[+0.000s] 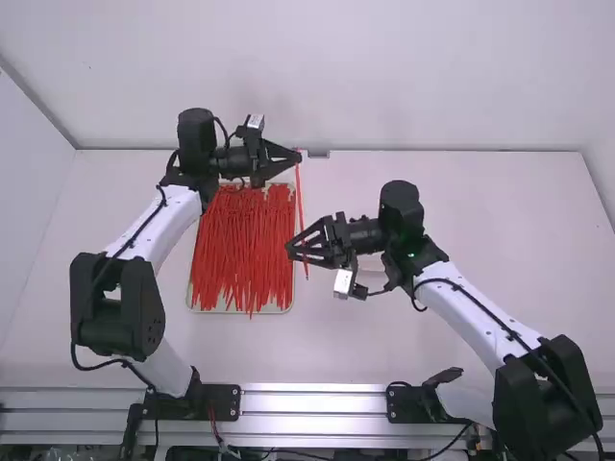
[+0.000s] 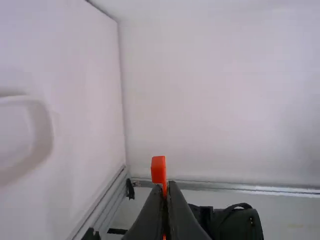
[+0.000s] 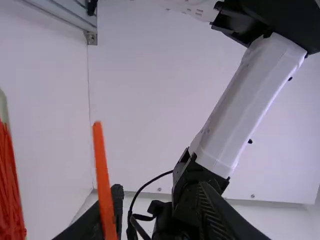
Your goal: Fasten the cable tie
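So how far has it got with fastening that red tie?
Early stage. Done: one red cable tie is held apart from the pile, the left gripper shut near its head. In hand: the right gripper stands open around the tail. Still to do: the tie is straight, not looped or threaded.

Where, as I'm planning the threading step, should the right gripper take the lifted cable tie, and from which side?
Probably at its free tail, near the tip. The left gripper is shut on the head end of the cable tie, leaving the straight strap free beyond it. Come from the right, away from the pile of ties, where the open right gripper is.
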{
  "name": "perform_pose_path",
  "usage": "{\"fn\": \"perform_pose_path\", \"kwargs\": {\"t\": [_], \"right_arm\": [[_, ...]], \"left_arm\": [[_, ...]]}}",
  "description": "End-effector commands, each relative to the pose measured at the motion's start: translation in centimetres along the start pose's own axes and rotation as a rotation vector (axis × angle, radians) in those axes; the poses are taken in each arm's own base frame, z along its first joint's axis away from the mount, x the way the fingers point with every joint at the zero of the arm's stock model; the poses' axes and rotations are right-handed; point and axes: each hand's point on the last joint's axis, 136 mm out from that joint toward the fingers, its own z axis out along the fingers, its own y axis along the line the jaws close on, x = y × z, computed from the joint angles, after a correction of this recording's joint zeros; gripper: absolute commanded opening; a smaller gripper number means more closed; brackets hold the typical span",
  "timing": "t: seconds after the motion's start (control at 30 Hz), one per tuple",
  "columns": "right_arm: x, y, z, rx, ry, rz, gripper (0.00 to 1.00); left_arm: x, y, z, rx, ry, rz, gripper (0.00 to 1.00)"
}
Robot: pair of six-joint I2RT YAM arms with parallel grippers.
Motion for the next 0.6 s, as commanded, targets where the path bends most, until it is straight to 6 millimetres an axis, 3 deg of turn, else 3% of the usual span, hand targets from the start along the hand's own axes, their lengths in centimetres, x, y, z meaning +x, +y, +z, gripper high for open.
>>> {"fn": "perform_pose_path", "kwargs": {"t": [0.0, 0.57], "right_arm": [[0.08, 0.09, -0.32, 0.001, 0.002, 0.017, 0.41], [0.05, -0.02, -1.31, 0.009, -0.014, 0.062, 0.34]], "left_arm": [[0.99, -0.41, 0.06, 0.016, 0.043, -0.002, 0.01], [1.0, -0.31, 0.07, 0.014, 0.043, -0.001, 0.02]]}}
